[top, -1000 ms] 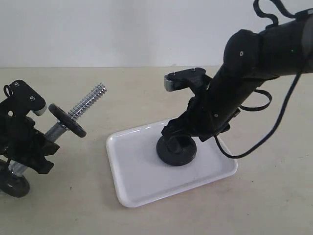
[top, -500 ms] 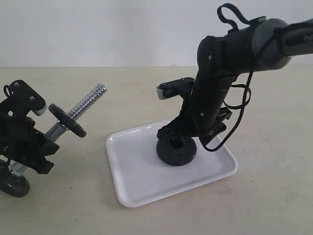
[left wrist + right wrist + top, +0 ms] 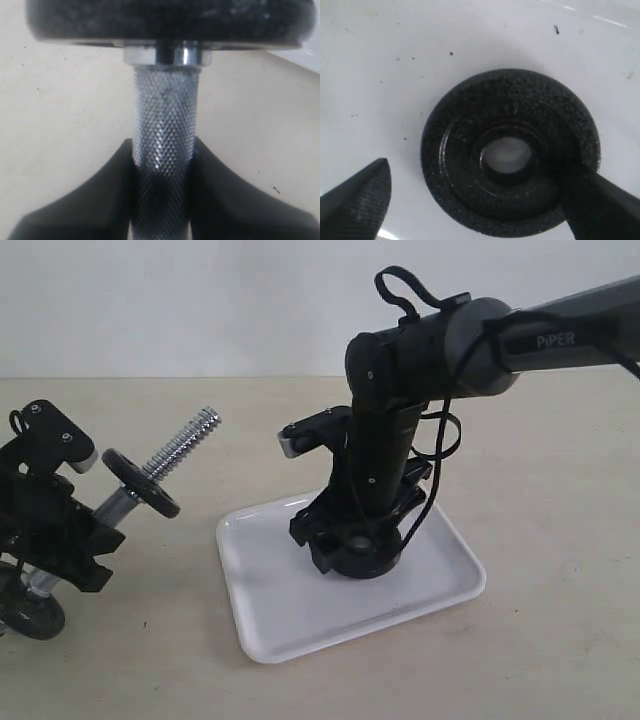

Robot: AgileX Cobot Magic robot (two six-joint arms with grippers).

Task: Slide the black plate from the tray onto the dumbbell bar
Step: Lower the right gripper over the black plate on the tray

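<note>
The black plate (image 3: 455, 150) lies flat near the centre of the tray (image 3: 290, 625), unlifted. The right gripper (image 3: 475, 175) is spread astride it, apparently not gripping. The left gripper (image 3: 162, 167) clamps the dumbbell bar (image 3: 178, 448), free end toward two o'clock. Transfer is outstanding.

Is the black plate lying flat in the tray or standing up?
Lying flat. The black plate shows its whole round face, and the white tray shows through its centre hole.

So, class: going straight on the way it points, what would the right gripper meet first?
Most likely the black plate lying on the tray; the right gripper points down at it, jaws open.
</note>
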